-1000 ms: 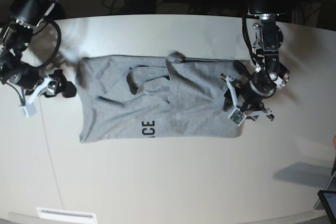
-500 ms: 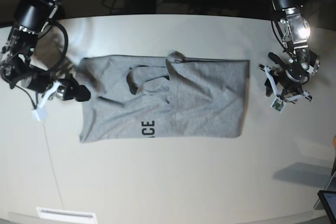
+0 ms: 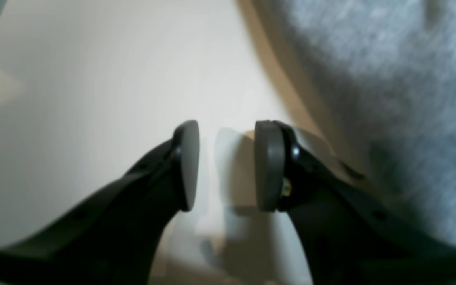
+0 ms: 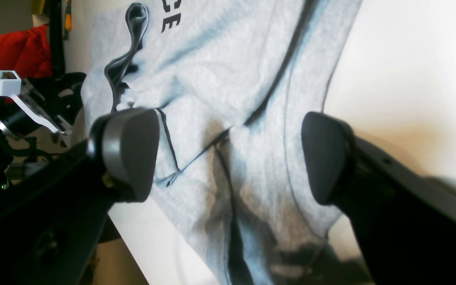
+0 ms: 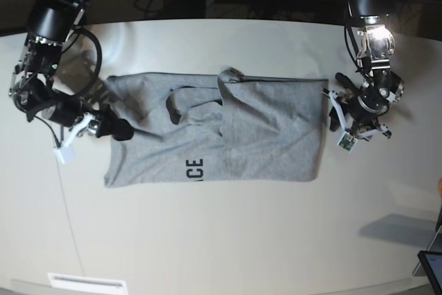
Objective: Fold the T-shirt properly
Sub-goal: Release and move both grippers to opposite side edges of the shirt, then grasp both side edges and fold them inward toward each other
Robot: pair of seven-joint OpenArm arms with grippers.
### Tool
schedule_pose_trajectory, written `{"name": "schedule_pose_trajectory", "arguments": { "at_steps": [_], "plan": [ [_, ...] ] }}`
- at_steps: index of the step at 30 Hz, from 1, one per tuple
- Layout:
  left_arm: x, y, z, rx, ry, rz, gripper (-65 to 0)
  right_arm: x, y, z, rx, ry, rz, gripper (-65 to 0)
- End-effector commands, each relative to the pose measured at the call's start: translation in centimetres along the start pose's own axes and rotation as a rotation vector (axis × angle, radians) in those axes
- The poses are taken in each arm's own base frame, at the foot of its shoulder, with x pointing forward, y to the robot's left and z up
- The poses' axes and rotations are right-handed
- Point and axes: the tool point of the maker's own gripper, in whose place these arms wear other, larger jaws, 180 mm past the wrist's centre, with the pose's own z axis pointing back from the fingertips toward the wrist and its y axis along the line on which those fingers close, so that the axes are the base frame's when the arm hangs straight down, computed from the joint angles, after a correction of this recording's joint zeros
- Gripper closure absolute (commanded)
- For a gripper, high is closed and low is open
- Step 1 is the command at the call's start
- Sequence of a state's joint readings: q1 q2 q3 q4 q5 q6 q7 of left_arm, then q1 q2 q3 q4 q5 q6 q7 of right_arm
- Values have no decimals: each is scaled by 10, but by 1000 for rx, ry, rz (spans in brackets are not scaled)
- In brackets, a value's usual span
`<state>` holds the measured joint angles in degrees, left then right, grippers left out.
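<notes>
Grey T-shirt (image 5: 228,129) spread flat across the middle of the pale worktop (image 5: 228,240), partly folded, black letters "CE" showing near its 6 o'clock edge. Left end effector (image 5: 343,121) just off the shirt's 3 o'clock edge, pads (image 3: 269,166) parted, nothing between them. Right end effector (image 5: 119,129) over the 9 o'clock edge, spread wide, gripping nothing.

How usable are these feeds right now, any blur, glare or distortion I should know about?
Left wrist view: soft throughout, T-shirt a grey blur, left end effector fuzzy. Right wrist view: sharper, lettering readable, table washed out at right. Base view: bowed table edges from the wide lens, a bright spot on the left arm near the top.
</notes>
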<state>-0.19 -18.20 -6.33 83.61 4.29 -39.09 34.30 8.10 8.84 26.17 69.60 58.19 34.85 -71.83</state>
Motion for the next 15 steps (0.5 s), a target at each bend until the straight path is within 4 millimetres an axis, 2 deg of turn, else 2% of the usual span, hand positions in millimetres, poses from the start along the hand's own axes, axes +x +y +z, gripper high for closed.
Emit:
{"name": "schedule_pose_trajectory", "arguments": {
  "at_steps": [1, 4, 8, 11, 15],
  "plan": [
    [3, 1, 0, -5, 9, -19, -233, 22, 2, 11, -7, -41, 46, -543],
    [5, 3, -1, -2, 5, -19, -233, 34, -4, 26, -42, -50, 88, -540],
    [6, 5, 0, 1, 5, -21, -233, 41, -6, 36, -65, -23, 121, -535],
    [1, 3, -2, -6, 17, -14, -233, 41, -11, 39, -81, -19, 119, -535],
    [-1, 1, -4, -12, 20, -11, -233, 27, -24, 39, -89, -19, 66, -540]
  ]
}}
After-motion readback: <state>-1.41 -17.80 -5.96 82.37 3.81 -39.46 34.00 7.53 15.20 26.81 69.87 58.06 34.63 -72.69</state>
